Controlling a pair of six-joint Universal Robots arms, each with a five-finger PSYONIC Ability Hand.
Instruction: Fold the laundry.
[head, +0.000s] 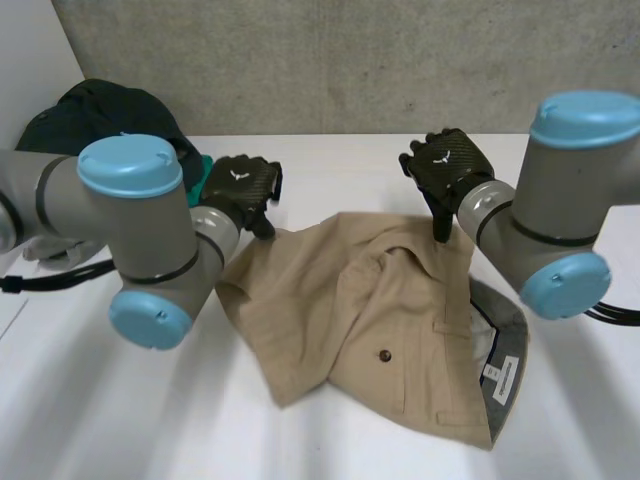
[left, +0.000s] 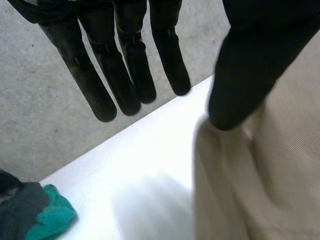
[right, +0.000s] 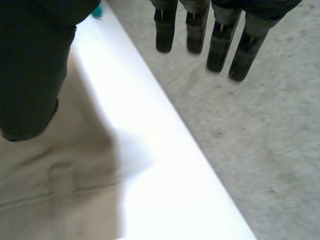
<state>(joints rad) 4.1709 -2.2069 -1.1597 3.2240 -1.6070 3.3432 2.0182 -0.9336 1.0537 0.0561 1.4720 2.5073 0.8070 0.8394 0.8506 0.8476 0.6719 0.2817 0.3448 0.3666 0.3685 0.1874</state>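
Left hand, right hand splayed, maybe touching shorts; head view shows button.

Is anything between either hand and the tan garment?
Nothing visible. The left hand and right hand are at the far edge of the tan garment, both open; the dark clothes pile lies well aside.

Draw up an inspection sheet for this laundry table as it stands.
surface: white table, laundry on it.
job's things: tan trousers, crumpled mid-table, grey waistband lining and label showing.
clutter: dark garment and teal cloth at the table's far left.
hands: left hand, fingers straight, thumb on the trousers' far left corner; right hand, fingers straight, thumb on their far edge.
cables: black ones by both arms.
surroundings: grey concrete beyond the table's far edge.
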